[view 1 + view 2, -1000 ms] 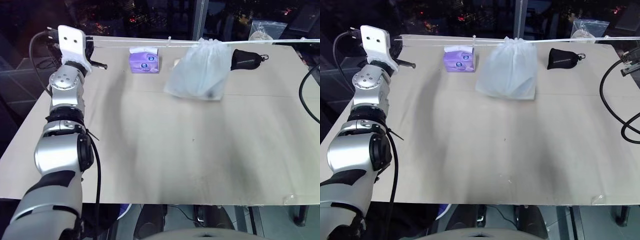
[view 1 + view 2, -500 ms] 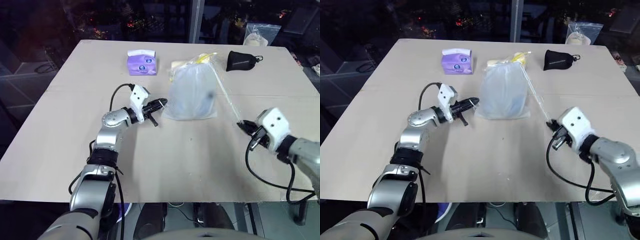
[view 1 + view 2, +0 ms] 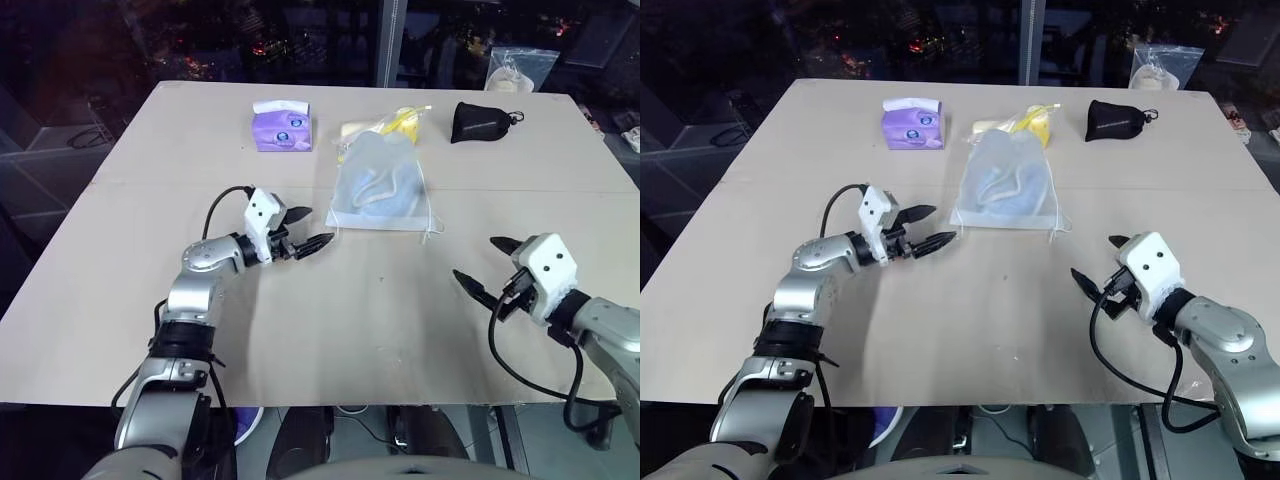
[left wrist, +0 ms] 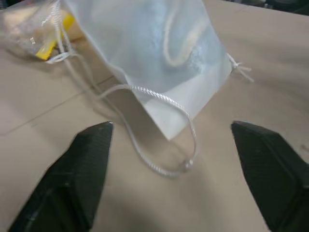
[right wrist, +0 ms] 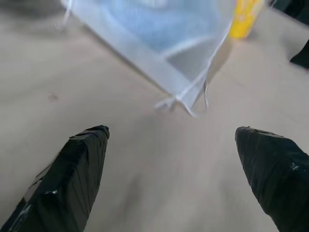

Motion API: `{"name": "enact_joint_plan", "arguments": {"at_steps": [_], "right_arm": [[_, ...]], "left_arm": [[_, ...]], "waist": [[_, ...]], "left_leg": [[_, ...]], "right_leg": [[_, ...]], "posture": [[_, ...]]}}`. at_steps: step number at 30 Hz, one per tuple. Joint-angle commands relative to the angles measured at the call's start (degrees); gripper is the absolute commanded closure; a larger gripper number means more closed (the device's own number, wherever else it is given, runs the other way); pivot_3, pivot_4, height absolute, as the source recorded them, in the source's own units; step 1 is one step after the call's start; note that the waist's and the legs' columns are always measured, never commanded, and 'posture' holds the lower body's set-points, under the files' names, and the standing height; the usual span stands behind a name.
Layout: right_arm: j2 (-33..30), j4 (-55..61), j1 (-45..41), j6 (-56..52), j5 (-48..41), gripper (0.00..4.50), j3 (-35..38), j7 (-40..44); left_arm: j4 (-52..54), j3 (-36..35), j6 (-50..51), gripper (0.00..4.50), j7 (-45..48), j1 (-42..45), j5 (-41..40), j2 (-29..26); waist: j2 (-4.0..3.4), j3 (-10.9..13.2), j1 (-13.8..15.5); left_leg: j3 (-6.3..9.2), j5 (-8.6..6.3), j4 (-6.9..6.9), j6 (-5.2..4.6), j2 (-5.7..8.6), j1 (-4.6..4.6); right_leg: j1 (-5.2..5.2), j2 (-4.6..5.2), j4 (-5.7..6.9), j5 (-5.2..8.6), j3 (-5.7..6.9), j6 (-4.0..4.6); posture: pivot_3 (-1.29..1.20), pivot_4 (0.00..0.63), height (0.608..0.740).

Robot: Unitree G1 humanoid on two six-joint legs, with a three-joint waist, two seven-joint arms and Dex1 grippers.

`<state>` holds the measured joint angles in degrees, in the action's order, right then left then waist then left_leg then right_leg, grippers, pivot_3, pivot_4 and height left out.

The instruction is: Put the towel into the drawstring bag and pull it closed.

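- Both grippers are now standing wide open and empty, having let go of the cords.
- The drawstring bag [image 3: 378,186] is lying flat toward the tabletop's [image 3: 300,330] far edge, apparently with the towel [image 3: 1005,187] inside, between and beyond the left gripper [image 3: 310,229] and right gripper [image 3: 483,268], untouched.

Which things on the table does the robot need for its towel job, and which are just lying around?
For the job:
- drawstring bag, white and see-through, flat on the table
- towel, the blue cloth showing through the bag

Just lying around:
- purple tissue pack
- small black pouch
- clear packet with yellow contents, partly under the bag
- clear plastic bag behind the table's far edge
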<state>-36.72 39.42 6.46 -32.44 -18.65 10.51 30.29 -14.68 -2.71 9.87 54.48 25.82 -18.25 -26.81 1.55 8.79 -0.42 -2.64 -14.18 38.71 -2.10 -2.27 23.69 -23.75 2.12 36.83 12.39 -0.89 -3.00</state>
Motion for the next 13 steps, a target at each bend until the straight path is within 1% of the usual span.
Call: {"name": "enact_joint_plan", "arguments": {"at_steps": [1, 7, 8, 13], "right_arm": [[2.04, 3.47, 2.49, 3.22, -0.14, 0.0, 4.25, -1.72], [4.44, 6.89, 10.31, 6.42, -2.06, 0.0, 10.85, -0.28], [4.77, 7.12, 11.16, 6.7, -2.69, 0.0, 11.96, -0.15], [5.69, 6.97, 12.9, 8.32, -4.25, 0.0, 14.8, -0.02]], "left_arm": [[8.64, -3.96, 0.42, 0.41, -1.72, -3.45, -3.22, -0.94], [20.67, -9.9, 8.58, 0.41, -5.28, -12.49, -9.48, -3.41], [21.98, -10.71, 9.75, 0.41, -5.61, -13.69, -10.35, -3.89], [24.89, -13.31, 12.0, 0.41, -8.22, -16.8, -12.04, -4.83]], "waist": [[0.0, 0.0, 0.01], [-0.01, 0.0, 0.06], [-0.02, -0.01, 0.06], [-0.03, -0.03, 0.04]], "left_leg": [[0.01, 0.0, 0.0, 0.0, -0.02, -0.01], [0.02, 0.0, -0.01, 0.01, -0.11, -0.05], [0.01, 0.0, -0.01, 0.0, -0.13, -0.06], [-0.07, 0.0, -0.01, 0.0, -0.13, -0.19]], "right_leg": [[0.0, 0.01, 0.0, 0.0, 0.0, 0.0], [0.02, 0.08, 0.0, 0.05, -0.02, 0.08], [0.02, 0.09, 0.0, 0.13, -0.03, 0.22], [0.07, 0.11, 0.01, 0.14, -0.1, 0.24]], "posture": [[0.0, 0.15, 0.74], [0.0, 0.15, 0.74], [0.0, 0.15, 0.74], [0.0, 0.15, 0.74]]}}
